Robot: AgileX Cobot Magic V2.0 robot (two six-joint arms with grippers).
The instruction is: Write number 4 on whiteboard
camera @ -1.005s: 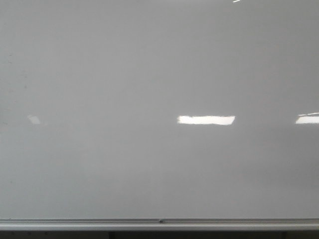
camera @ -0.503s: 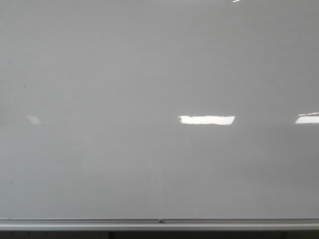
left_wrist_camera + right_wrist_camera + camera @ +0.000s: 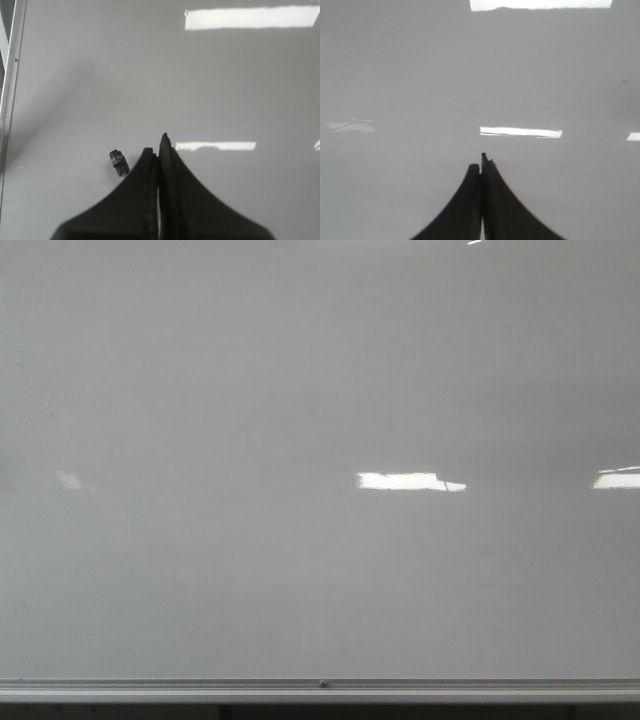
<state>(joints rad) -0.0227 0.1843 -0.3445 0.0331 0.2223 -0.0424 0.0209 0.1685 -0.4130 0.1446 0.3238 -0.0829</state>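
The whiteboard point(image 3: 300, 390) fills the front view, glossy pale grey and bare of marker lines; the number 4 is out of view in every view. Neither gripper shows in the front view. In the left wrist view my left gripper point(image 3: 157, 148) is shut, its black fingers pressed together over the whiteboard point(image 3: 100, 60). A small black stub point(image 3: 118, 162) pokes out beside one finger; I cannot tell whether it is held. My right gripper point(image 3: 481, 165) is shut with nothing visible between the fingers, close over the whiteboard point(image 3: 420, 65).
A silver rail point(image 3: 320, 687) runs along the board's bottom edge, and the board's left edge shows as the rail point(image 3: 12, 75) in the left wrist view. Bright light reflections point(image 3: 400, 480) lie across the board. Faint dark specks point(image 3: 621, 83) mark the surface.
In the front view the right end of the middle light reflection is now partly cut by a dark notch. Nothing else on the board has changed.
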